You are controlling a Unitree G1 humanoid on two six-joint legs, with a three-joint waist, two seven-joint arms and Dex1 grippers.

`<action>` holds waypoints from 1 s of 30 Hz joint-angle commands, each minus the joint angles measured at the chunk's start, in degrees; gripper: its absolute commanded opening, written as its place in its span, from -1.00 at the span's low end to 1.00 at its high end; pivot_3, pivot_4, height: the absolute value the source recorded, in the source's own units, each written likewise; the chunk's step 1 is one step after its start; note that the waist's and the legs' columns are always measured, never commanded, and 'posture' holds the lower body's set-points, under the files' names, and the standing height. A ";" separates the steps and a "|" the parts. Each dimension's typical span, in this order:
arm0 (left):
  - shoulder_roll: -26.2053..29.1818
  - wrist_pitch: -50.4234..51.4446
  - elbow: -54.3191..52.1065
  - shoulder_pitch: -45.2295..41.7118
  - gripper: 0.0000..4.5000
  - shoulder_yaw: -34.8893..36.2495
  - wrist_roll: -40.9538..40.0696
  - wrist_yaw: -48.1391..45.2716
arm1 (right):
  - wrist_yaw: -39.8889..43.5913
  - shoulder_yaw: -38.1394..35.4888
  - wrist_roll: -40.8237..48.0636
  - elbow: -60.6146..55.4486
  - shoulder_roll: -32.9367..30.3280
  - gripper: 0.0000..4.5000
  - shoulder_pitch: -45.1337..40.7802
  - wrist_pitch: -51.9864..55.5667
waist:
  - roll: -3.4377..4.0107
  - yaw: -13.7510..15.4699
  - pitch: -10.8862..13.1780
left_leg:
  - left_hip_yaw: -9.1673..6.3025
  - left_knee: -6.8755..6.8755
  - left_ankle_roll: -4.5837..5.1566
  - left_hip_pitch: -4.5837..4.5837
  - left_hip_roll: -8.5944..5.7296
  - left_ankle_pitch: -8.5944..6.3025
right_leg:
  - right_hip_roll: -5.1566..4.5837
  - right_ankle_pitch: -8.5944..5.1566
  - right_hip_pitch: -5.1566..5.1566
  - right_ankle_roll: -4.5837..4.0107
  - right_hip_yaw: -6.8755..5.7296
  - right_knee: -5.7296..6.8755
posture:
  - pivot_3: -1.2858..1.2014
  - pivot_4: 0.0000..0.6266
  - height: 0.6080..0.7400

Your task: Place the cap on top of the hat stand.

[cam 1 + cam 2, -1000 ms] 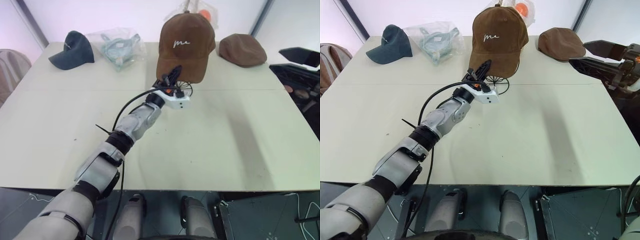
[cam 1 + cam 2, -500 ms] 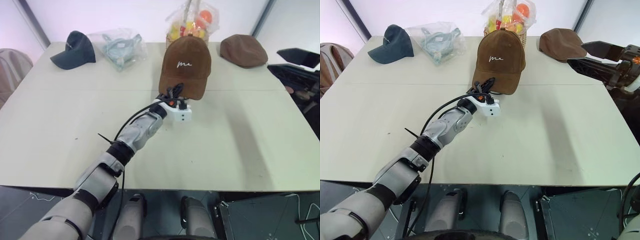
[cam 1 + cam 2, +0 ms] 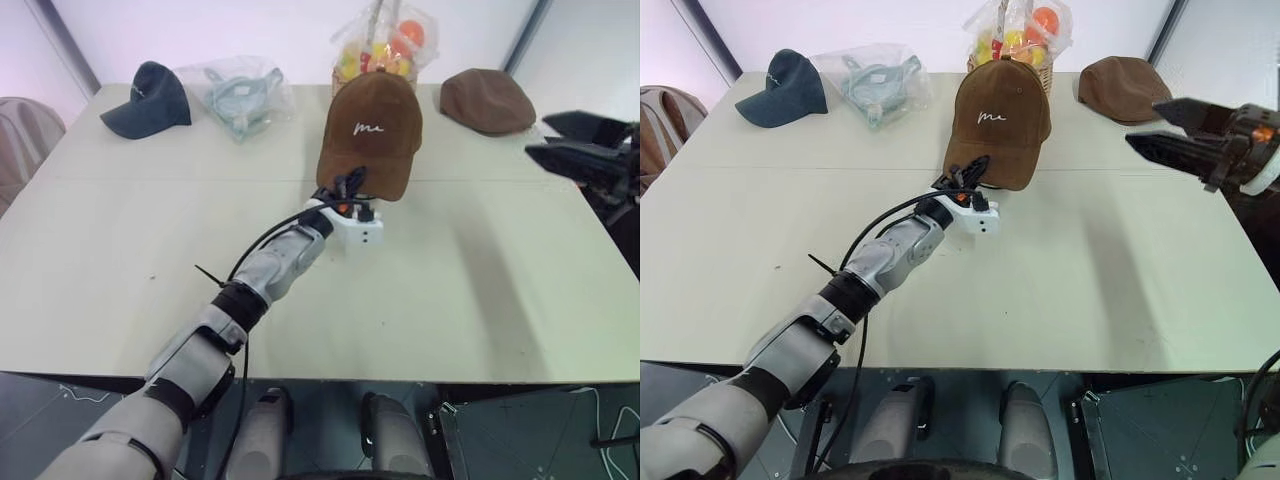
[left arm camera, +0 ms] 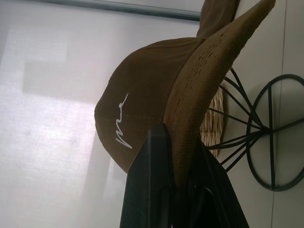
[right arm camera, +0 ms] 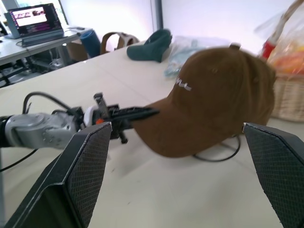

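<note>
The rust-brown cap (image 3: 370, 130) with white script sits over the black wire hat stand (image 4: 268, 137) at the table's far middle, brim sloping down toward me. The stand's cage wires and ring base show under the cap in the left wrist view. Its ring base (image 5: 219, 155) also peeks out below the cap in the right wrist view. My left gripper (image 3: 352, 183) is shut on the cap's brim, one black finger (image 4: 152, 180) on each side. My right gripper (image 3: 1142, 122) hovers open at the right, level with the cap and apart from it.
A navy cap (image 3: 150, 98) and a clear plastic bag (image 3: 240, 92) lie at the far left. A wicker basket of wrapped fruit (image 3: 385, 50) stands right behind the stand. A brown flat cap (image 3: 487, 100) lies at the far right. The pale table (image 3: 470, 290) spreads in front.
My left gripper brought the cap down over the stand, uncovering the basket behind, then held still. The right gripper has edged lower and further into view.
</note>
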 commanded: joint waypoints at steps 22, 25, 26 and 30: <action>-0.93 -1.93 0.35 0.20 0.98 -0.55 -1.50 0.57 | -0.14 -1.45 0.12 -2.75 -1.36 1.00 1.63 -2.20 | -0.01 -0.04 0.00 | 0.00 -0.05 0.02 -0.01 0.00 -0.01 | 0.00 0.00 -0.01 0.00 0.00 -0.07 | 0.03 -0.52 1.00; 0.73 -2.67 -4.64 3.31 0.98 0.40 -3.06 -1.32 | -0.11 -1.23 0.15 -2.80 -1.27 1.00 1.69 -2.28 | 0.00 -0.12 0.00 | 0.00 -0.06 0.02 -0.01 0.00 -0.01 | 0.00 0.00 -0.01 0.00 0.00 -0.06 | 0.03 -0.52 1.00; 1.88 -3.09 -7.63 5.34 0.98 0.98 -4.03 -2.78 | -0.11 -1.18 0.14 -2.87 -1.22 1.00 1.78 -2.29 | 0.00 -0.10 0.00 | 0.00 -0.07 0.02 0.00 0.00 -0.01 | 0.00 0.00 -0.01 0.00 0.00 -0.05 | 0.03 -0.52 1.00; 7.80 -3.74 -22.82 14.37 0.98 5.21 -8.07 -8.71 | -0.01 -1.02 0.03 -3.16 -0.88 1.00 2.62 -2.33 | 0.02 -0.23 -0.01 | 0.01 -0.13 0.02 0.00 0.01 -0.01 | 0.01 0.03 -0.05 -0.07 0.01 -0.05 | 0.03 -0.52 1.00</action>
